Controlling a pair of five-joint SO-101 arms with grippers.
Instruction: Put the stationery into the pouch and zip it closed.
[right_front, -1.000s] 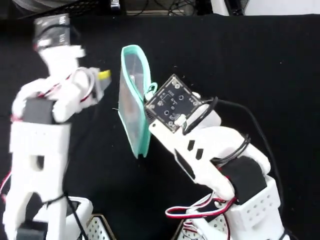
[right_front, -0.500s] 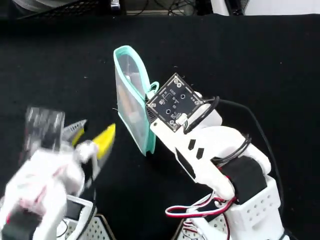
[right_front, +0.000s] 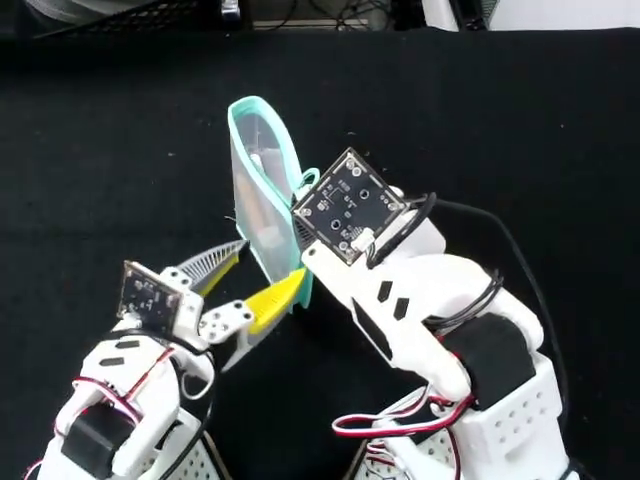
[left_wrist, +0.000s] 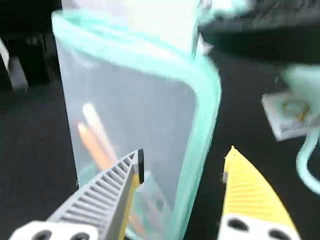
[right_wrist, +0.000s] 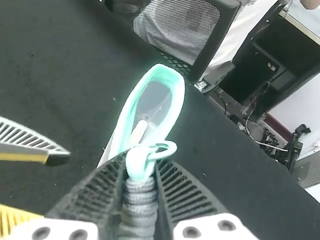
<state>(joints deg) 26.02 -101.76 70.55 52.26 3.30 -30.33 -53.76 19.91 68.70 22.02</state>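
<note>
The pouch (right_front: 262, 195), clear with a teal zip edge, stands on edge in the middle of the table. Pencils (left_wrist: 94, 137) show through its clear side. My right gripper (right_wrist: 140, 167) is shut on the teal zipper pull (right_wrist: 159, 149) at the pouch's (right_wrist: 150, 105) top edge; in the high view it sits under the right arm's camera board (right_front: 346, 205). My left gripper (right_front: 243, 280) is open at the pouch's near end, the grey finger (left_wrist: 107, 192) on one side of the pouch (left_wrist: 135, 105) and the yellow finger (left_wrist: 250, 197) on the other.
Black cloth (right_front: 500, 130) covers the table, with free room to the far right and far left. Both arm bases stand at the near edge. A mesh chair (right_wrist: 180, 22) and dark equipment (right_wrist: 265, 75) stand beyond the table.
My left arm swung from the far left down to the near side, and its open gripper now straddles the pouch's near end. The pouch shifted slightly left. The right arm has held still.
</note>
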